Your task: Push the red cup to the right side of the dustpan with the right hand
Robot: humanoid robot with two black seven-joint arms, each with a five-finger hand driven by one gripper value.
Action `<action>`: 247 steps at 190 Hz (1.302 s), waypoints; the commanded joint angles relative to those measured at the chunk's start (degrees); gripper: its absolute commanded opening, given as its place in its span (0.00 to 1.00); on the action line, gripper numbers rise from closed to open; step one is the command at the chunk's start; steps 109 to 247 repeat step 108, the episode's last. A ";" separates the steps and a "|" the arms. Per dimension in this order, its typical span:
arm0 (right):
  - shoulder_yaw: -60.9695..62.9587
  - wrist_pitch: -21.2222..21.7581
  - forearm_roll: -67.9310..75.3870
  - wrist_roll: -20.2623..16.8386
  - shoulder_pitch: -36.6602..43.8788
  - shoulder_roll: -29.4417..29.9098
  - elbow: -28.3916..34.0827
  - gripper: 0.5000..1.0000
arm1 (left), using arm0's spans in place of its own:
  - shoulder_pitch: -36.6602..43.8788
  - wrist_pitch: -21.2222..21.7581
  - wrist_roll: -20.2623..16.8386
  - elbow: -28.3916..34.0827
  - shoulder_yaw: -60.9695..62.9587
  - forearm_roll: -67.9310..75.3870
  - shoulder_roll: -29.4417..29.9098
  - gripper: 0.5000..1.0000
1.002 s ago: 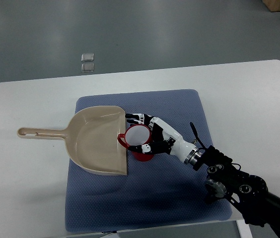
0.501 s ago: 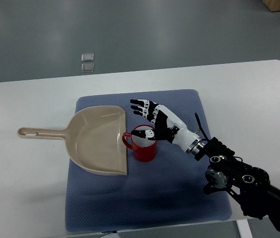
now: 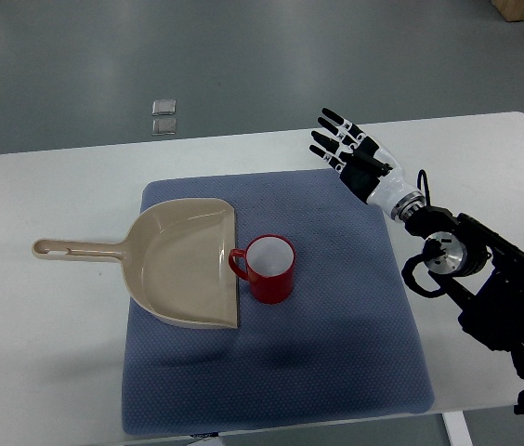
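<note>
Upright red cup (image 3: 268, 269) beside dustpan (image 3: 178, 263)

No text, label or number can be read anywhere. No brand or sign is shown on any object.

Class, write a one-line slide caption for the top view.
Red cup stands upright beside the dustpan on a blue mat; right hand hovers open, apart.
</note>
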 commanded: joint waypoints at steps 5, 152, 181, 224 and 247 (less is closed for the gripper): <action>-0.95 0.37 9.55 -5.46 1.28 -2.79 -1.05 0.87 | 0.00 0.00 0.00 0.05 0.00 0.00 0.00 1.00; -0.33 5.56 9.38 0.17 0.67 -2.71 -4.48 0.87 | 0.00 0.00 0.00 -0.21 0.09 0.00 0.00 1.00; -0.33 5.56 9.38 0.17 0.67 -2.71 -4.48 0.87 | 0.00 0.00 0.00 -0.21 0.09 0.00 0.00 1.00; -0.33 5.56 9.38 0.17 0.67 -2.71 -4.48 0.87 | 0.00 0.00 0.00 -0.21 0.09 0.00 0.00 1.00; -0.33 5.56 9.38 0.17 0.67 -2.71 -4.48 0.87 | 0.00 0.00 0.00 -0.21 0.09 0.00 0.00 1.00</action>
